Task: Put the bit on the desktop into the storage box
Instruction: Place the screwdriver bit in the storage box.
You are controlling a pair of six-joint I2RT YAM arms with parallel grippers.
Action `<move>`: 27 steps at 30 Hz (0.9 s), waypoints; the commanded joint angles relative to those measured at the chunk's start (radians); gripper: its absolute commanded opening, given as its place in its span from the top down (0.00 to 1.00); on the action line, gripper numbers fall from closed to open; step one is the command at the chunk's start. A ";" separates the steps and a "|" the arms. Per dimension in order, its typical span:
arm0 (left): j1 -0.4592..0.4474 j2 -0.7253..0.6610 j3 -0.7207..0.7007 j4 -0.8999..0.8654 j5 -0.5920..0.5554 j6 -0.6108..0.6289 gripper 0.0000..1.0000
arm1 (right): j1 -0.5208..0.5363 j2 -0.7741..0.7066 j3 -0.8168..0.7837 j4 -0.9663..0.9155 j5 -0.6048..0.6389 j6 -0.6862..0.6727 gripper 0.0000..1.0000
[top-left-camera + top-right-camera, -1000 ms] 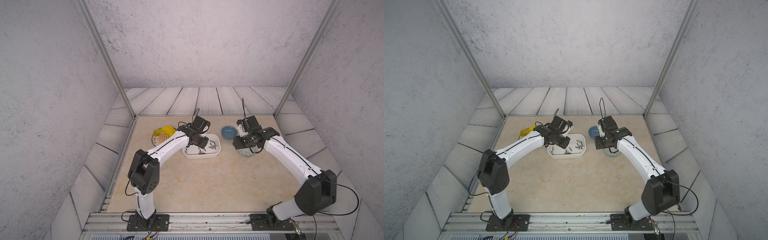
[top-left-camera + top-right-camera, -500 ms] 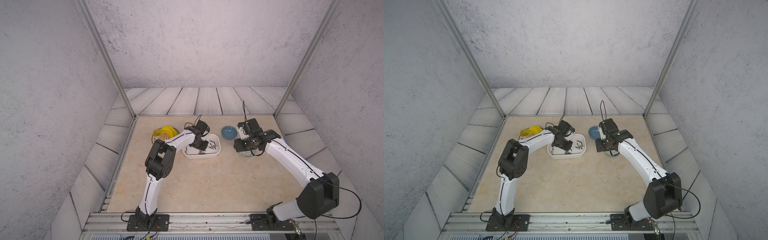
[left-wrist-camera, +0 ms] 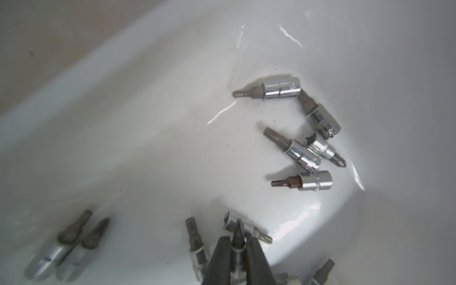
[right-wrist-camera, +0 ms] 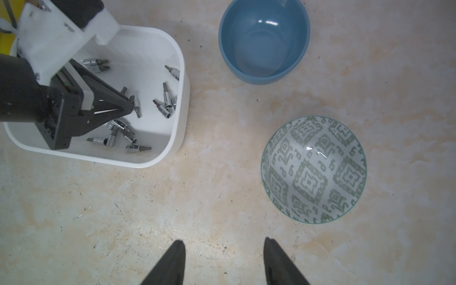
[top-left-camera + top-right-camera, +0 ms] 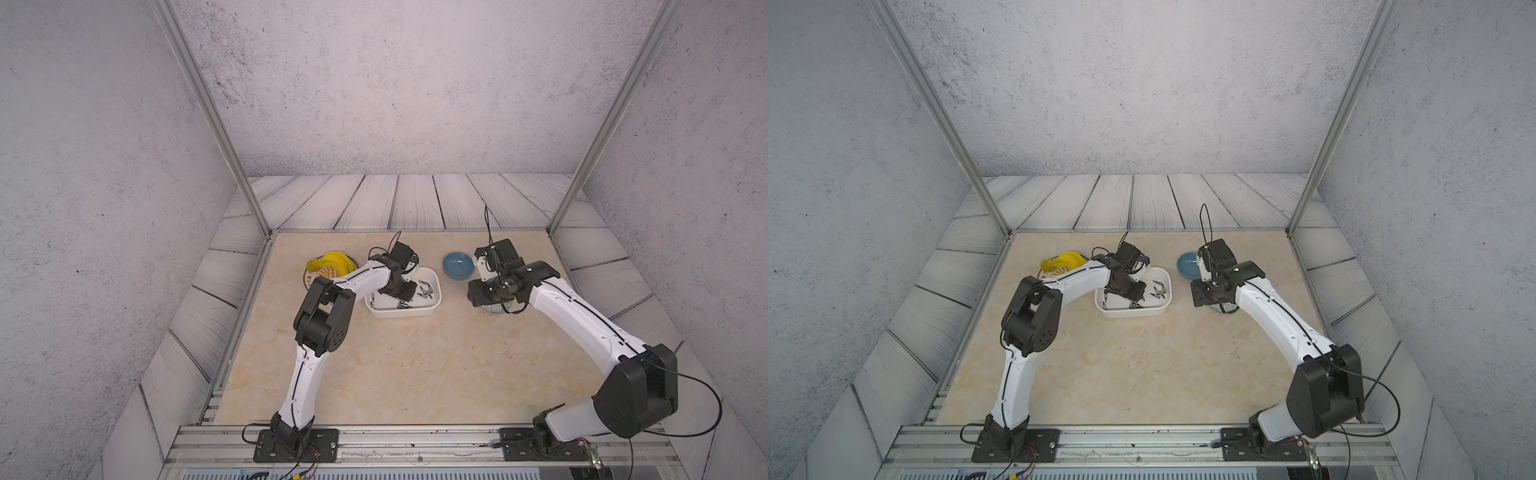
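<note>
The left tool (image 3: 237,238) is seen clamped almost fully together on a bit (image 3: 238,228), whose dark pointed tip juts out between the black tapered fingers. It is held low inside the storage box (image 5: 405,312), so the task's thing is already within the walls but not yet let go. Release is judged to be the step in hand. The jaws should be parted only slightly, so that the neighbouring socket bits (image 3: 280,91) are not knocked, and the tool then lifted straight up, clear of the rim.

The box is of glossy white plastic, shallow and round-cornered. The bits in it are short chrome sleeves with duller grey tips, and may be expected to roll.

The right tool (image 4: 224,243) is held about half open and empty over the beige, marble-patterned counter (image 4: 172,209), near a smooth blue bowl (image 4: 264,42) and a patterned bowl (image 4: 313,170). No loose bit is made out on the counter.
</note>
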 commanded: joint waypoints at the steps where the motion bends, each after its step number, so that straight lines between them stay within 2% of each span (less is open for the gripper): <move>1: 0.006 0.012 -0.004 -0.014 0.002 -0.011 0.91 | -0.005 -0.008 -0.003 0.003 -0.005 0.011 0.44; 4: 0.006 -0.024 -0.022 0.005 -0.017 -0.018 0.70 | -0.005 -0.005 -0.001 0.005 -0.005 0.011 0.44; 8: 0.010 -0.052 -0.019 0.007 -0.035 -0.024 0.60 | -0.004 -0.002 0.003 0.001 -0.005 0.011 0.44; 11: 0.011 -0.088 -0.038 0.022 -0.049 -0.029 0.47 | -0.005 -0.010 0.003 0.000 0.006 0.011 0.44; 18: 0.027 -0.309 -0.174 0.110 -0.116 -0.044 0.24 | -0.005 -0.014 -0.009 0.017 0.036 0.017 0.42; 19: 0.033 -0.344 -0.191 0.116 -0.128 -0.044 0.17 | -0.005 -0.015 -0.014 0.022 0.038 0.017 0.42; 20: 0.042 -0.384 -0.209 0.121 -0.138 -0.043 0.00 | -0.004 -0.015 -0.016 0.026 0.042 0.018 0.41; 27: 0.128 -0.674 -0.428 0.198 -0.248 -0.080 0.01 | -0.005 -0.012 -0.056 0.075 0.157 0.043 0.36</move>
